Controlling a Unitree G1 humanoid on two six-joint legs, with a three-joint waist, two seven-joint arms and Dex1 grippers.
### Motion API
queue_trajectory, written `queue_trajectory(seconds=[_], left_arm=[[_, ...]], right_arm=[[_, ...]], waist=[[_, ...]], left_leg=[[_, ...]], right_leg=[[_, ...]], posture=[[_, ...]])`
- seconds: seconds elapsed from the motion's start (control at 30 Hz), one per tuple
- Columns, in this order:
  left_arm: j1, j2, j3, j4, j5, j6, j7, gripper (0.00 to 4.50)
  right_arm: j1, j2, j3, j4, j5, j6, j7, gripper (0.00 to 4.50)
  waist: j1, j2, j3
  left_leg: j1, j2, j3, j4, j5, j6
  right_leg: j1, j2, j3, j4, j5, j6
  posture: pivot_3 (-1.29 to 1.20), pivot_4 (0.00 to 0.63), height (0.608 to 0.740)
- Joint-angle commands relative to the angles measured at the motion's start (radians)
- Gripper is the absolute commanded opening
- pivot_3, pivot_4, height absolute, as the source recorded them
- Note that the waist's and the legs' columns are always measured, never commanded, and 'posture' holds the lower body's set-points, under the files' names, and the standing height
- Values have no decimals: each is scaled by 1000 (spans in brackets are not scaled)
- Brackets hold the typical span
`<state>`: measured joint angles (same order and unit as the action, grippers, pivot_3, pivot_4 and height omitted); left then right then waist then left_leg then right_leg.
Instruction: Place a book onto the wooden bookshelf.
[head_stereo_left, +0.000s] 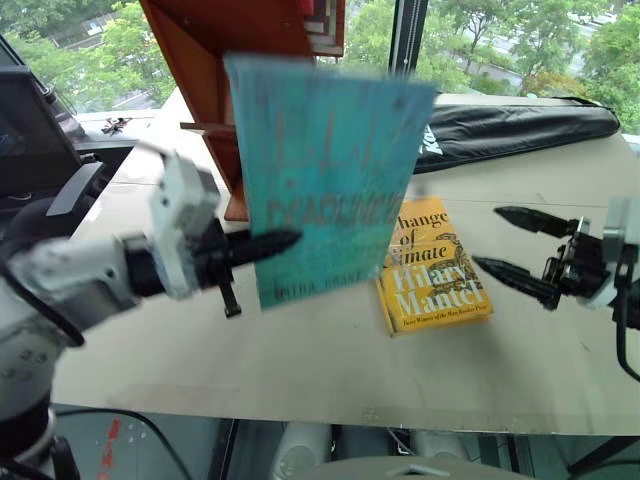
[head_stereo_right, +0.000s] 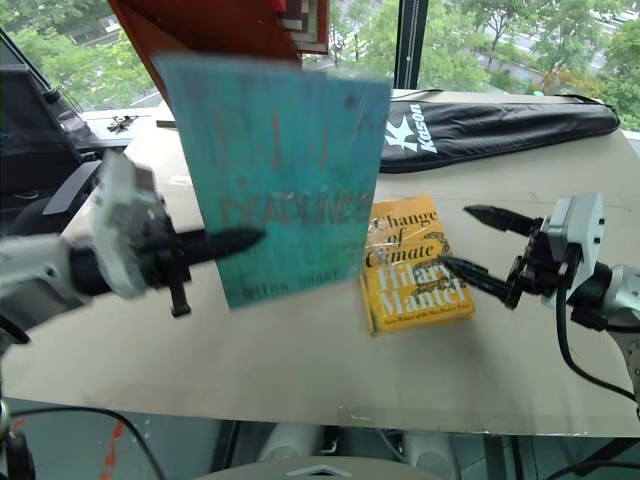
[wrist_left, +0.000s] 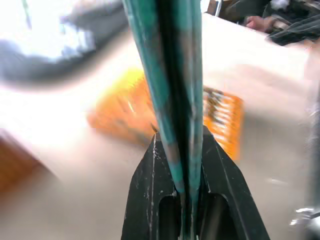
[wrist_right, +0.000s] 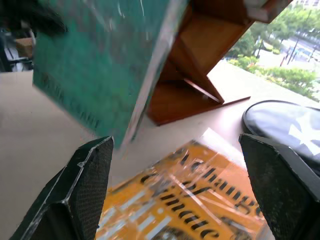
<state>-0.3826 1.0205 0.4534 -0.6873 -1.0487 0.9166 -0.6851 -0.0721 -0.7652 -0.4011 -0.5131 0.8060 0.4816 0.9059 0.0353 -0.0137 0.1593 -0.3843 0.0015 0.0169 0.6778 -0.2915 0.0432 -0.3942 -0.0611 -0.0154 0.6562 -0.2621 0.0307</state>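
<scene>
Pale matte table (head_stereo_left: 300, 370) spans frame. Wooden bookshelf (head_stereo_left: 215, 40) at upper left, reddish-brown, polished, slanted side panels. Black racket bag (head_stereo_left: 520, 125) long, soft, upper right. Book (head_stereo_left: 325, 185) at centre, teal-green, glossy scuffed cover, held upright off table in front of bookshelf, long axis near vertical, slightly tilted, cover toward camera. Yellow "Change of Climate" paperback (head_stereo_left: 432, 268) lies flat, right of centre. My left gripper (head_stereo_left: 262, 246) clenched on book's lower left edge. My right gripper (head_stereo_left: 512, 250) at right, fingers spread, grasping nothing.
</scene>
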Motion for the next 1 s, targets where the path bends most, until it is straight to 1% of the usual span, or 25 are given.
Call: queue_trajectory(seconds=[0.03, 0.07, 0.1, 0.17, 0.23, 0.3, 0.4, 0.53, 0.63, 0.67, 0.73, 0.77, 0.83, 0.97, 1.0], left_arm=[[-188, 150, -95, 63, 214, -175, -66, 52], [-249, 212, -145, 87, 301, -227, -82, 52], [-283, 283, -197, 115, 424, -289, -72, 52], [-385, 372, -294, 195, 557, -362, -110, 52], [-492, 396, -384, 285, 660, -446, -163, 52], [-558, 400, -441, 361, 763, -541, -202, 52], [-594, 406, -500, 481, 904, -680, -259, 52], [-564, 387, -566, 613, 1059, -867, -315, 52], [-584, 349, -650, 732, 1194, -930, -352, 52], [-604, 327, -673, 768, 1233, -922, -364, 52], [-653, 272, -731, 808, 1288, -852, -438, 52], [-693, 225, -757, 818, 1311, -789, -464, 52], [-735, 172, -781, 818, 1338, -736, -511, 52], [-750, 152, -784, 852, 1405, -709, -548, 52], [-746, 154, -777, 853, 1406, -707, -561, 807]], right_arm=[[-44, 5, 10, 48, -7, -37, 19, 3970], [-59, 9, 21, 61, -9, -41, 25, 3970], [-75, 14, 33, 67, -5, -41, 26, 3970], [-103, 25, 50, 78, 2, -44, 31, 3970], [-126, 38, 68, 84, 5, -45, 31, 3970], [-136, 47, 83, 84, 0, -47, 28, 3970], [-138, 55, 89, 79, 0, -46, 23, 3970], [-146, 60, 94, 70, -1, -46, 14, 3970], [-146, 63, 89, 51, 5, -48, 3, 3970], [-143, 63, 87, 44, 4, -49, -2, 3970], [-131, 71, 72, 26, 6, -53, -25, 3970], [-125, 75, 66, 11, 8, -53, -39, 3970], [-118, 85, 56, -19, 16, -54, -69, 3970], [-127, 105, 45, -51, 48, -55, -98, 3970], [-135, 109, 49, -55, 53, -53, -105, 3970]], waist=[[0, -2, 2], [-2, -3, 2], [-4, -3, 2], [-17, -2, 3], [-24, -1, 4], [-24, -1, 5], [-23, -1, 5], [-23, -1, 5], [-21, -2, 5], [-20, -2, 5], [-21, -3, 5], [-21, -4, 5], [-22, -3, 4], [-33, -3, 4], [-36, -3, 4]], left_leg=[[0, 0, 0, 0, 0, 0], [-1, 1, 0, 0, 0, 0], [-1, 1, 0, 0, 0, 0], [-1, 1, 2, -2, 0, 0], [0, 1, 4, -6, 0, 0], [0, 1, 4, -7, 0, 0], [-3, 1, 4, -7, 0, 0], [-11, 1, 6, -4, 0, 0], [-14, 2, 6, -2, 0, 0], [-14, 1, 6, -1, 0, 0], [-14, 1, 5, 0, 0, 1], [-14, 1, 5, 1, 0, 1], [-14, 2, 4, 4, -2, 3], [-11, 2, 5, 7, -2, 4], [-10, 2, 5, 8, -2, 4]], right_leg=[[0, 1, 0, 0, 0, 0], [-1, 3, 0, 0, 0, 0], [-1, 5, 1, 0, 1, 1], [-2, 8, 2, -1, 2, 4], [-3, 11, 3, -2, 2, 5], [-4, 12, 3, -2, 1, 6], [-8, 13, 3, -1, 1, 7], [-16, 13, 4, 2, 1, 8], [-17, 13, 3, 3, 1, 8], [-17, 13, 3, 3, 1, 8], [-17, 13, 2, 5, 1, 8], [-17, 13, 2, 6, 1, 8], [-16, 14, 1, 8, 1, 8], [-16, 14, 4, 13, 1, 8], [-16, 14, 4, 15, 1, 8]], posture=[[0, 150, 740], [0, 150, 740], [0, 150, 740], [0, 150, 740], [0, 150, 740], [0, 150, 740], [0, 150, 740], [0, 150, 740], [0, 150, 740], [0, 150, 740], [0, 150, 740], [0, 150, 740], [0, 150, 740], [0, 150, 740], [0, 150, 740]])
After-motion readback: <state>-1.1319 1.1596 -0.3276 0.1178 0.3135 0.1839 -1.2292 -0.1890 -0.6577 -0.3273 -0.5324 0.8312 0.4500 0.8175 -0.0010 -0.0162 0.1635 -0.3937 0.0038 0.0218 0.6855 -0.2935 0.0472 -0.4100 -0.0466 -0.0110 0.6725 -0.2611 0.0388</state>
